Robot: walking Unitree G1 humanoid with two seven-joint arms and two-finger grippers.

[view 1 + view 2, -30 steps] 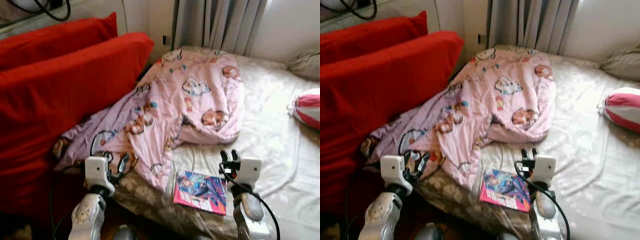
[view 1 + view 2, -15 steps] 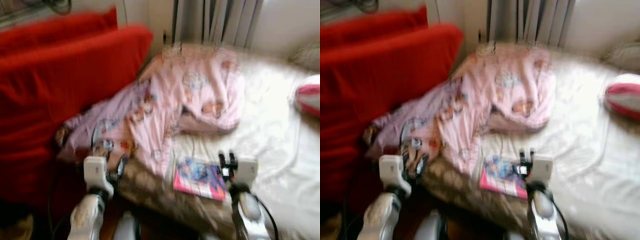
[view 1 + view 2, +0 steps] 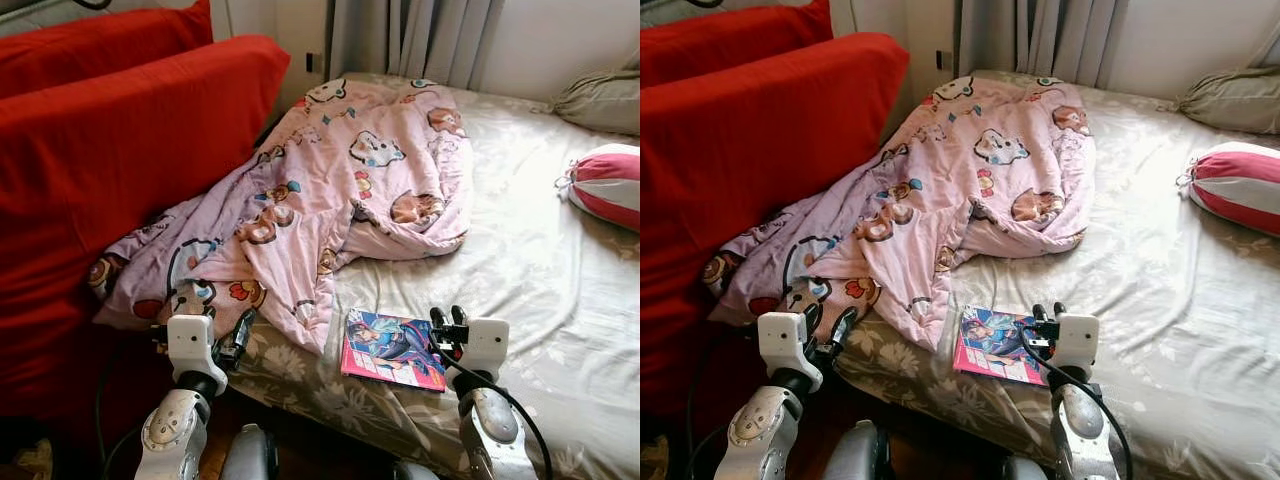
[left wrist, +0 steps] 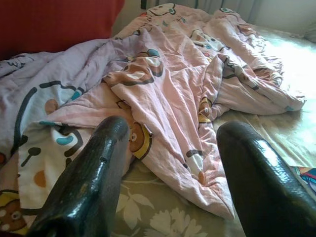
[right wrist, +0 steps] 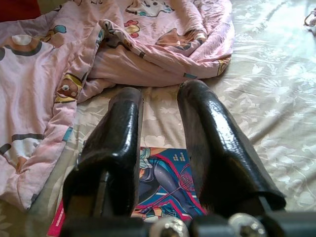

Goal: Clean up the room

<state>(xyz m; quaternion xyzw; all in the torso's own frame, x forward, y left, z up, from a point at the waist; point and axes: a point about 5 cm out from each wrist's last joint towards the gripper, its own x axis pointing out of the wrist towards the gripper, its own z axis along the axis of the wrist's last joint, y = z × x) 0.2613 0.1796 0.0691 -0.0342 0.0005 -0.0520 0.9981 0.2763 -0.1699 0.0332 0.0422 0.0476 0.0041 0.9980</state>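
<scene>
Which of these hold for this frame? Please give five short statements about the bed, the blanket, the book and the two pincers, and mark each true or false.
1. The pink cartoon blanket lies crumpled on the bed. True.
2. The comic book is buried under the blanket. False: it lies bare on the sheet, beside the blanket's edge.
3. The right pincer grips the book. False: it hovers at the book's right edge, holding nothing.
4. The left pincer is open near the blanket's lower edge. True.
5. A red-and-white striped cushion sits on the bed's right side. True.
</scene>
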